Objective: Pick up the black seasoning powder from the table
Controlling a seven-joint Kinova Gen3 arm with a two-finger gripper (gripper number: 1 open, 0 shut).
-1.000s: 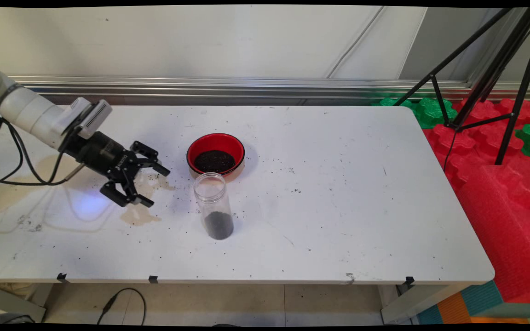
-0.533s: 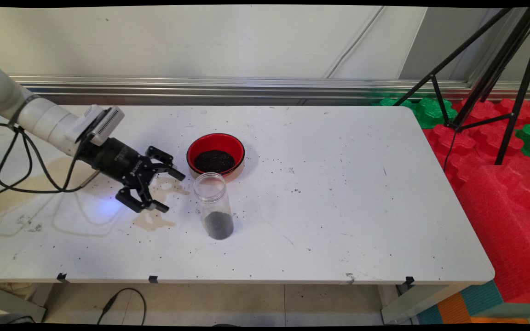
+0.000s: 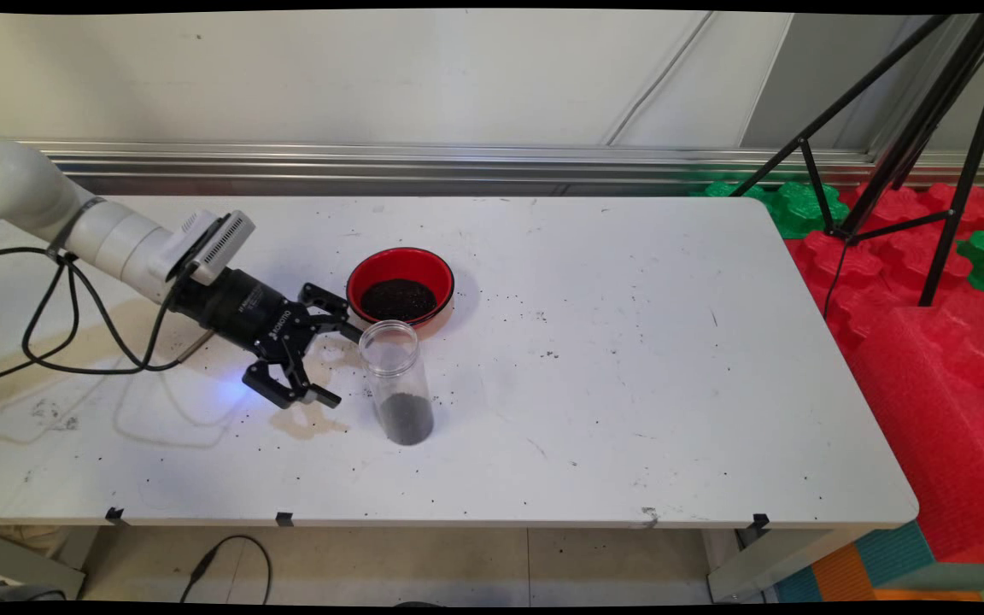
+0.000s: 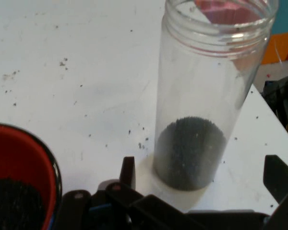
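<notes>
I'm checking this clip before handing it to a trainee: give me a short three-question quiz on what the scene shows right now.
1. True or false: the pincer is closed around the clear jar.
2. What lies in the bottom of the jar? A) dark granules B) water C) nothing
3. Fill in: beyond the jar, nearer the wall, stands a red ____ holding the same dark material.

Key: 1. False: its fingers are spread, with the upright jar just ahead of them and untouched. 2. A. 3. bowl.
</notes>
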